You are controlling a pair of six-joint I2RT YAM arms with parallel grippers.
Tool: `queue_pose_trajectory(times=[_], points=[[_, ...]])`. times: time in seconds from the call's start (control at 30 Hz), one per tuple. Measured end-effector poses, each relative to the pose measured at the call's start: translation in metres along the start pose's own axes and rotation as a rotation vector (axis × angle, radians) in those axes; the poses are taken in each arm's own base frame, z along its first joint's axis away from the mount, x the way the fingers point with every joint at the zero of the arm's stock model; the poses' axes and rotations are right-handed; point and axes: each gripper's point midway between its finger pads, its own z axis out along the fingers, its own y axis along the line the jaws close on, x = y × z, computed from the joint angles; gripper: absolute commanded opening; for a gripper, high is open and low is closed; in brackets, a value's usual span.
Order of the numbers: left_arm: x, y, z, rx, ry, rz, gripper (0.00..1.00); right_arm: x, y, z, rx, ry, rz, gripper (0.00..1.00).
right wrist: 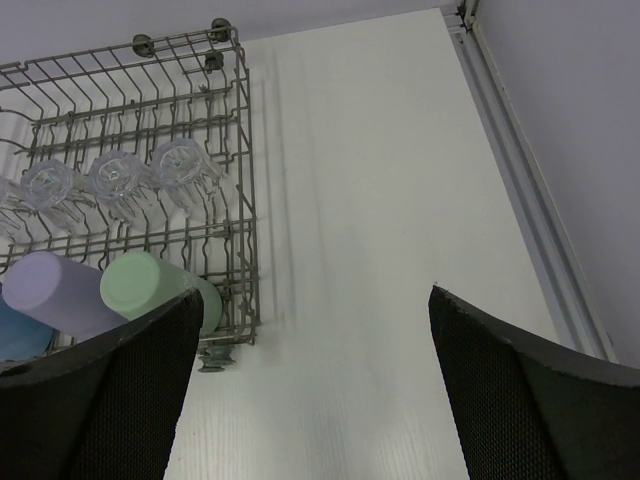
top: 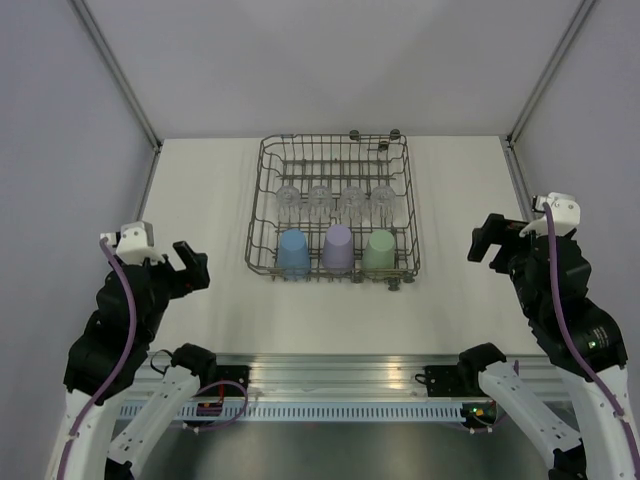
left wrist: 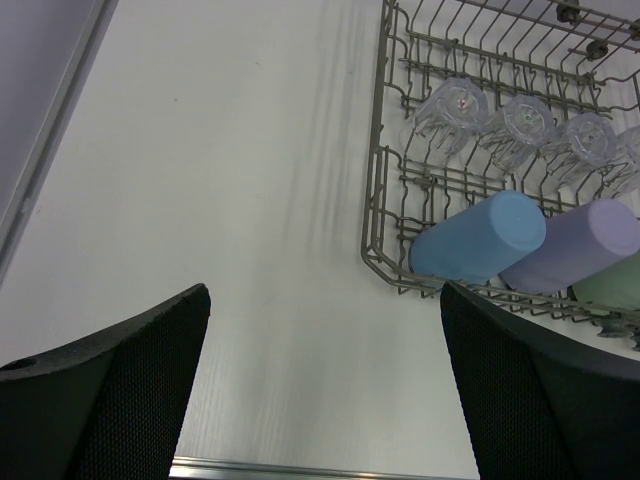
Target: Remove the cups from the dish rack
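- The rack (top: 333,139) is a grey wire basket sitting mid-table, with small wheels (right wrist: 143,44) at its far rim.
- In its near row I see three opaque cups, bottoms up and leaning. They sit side by side: blue cup (top: 293,252) on the left, lavender cup (top: 338,248) in the middle, green cup (top: 379,251) on the right.
- Behind them are four clear cups (top: 320,200) in a row, also upturned, set among the upright tines (left wrist: 480,40).
- The wire wall of the rack stands between each arm and the cups.
- My left gripper (left wrist: 322,295) hangs spread wide and holds nothing. It is well left of the rack, on the blue cup's side.
- My right gripper (right wrist: 315,295) is likewise spread and empty. It is well right of the rack, on the green cup's side.
- The table (top: 200,180) is white, and a metal rail (top: 330,365) runs along its near edge between the arm bases.
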Motion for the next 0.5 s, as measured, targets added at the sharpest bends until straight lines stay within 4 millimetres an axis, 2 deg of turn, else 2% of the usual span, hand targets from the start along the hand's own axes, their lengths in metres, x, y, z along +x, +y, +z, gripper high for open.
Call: queue_pose_trajectory(times=[0.17,0.37,0.5], points=[[0.003,-0.006,0.012,-0.007,0.049,0.018,1.00,0.000,0.005,-0.004,-0.041,-0.012,0.009,0.98],[0.006,-0.029,0.041,0.010,0.167,0.024,1.00,0.014,0.017,0.007,-0.079,0.050,0.000,0.98],[0.020,-0.048,0.064,0.040,0.266,0.023,1.00,0.028,0.017,0.016,-0.060,0.097,-0.001,0.98]])
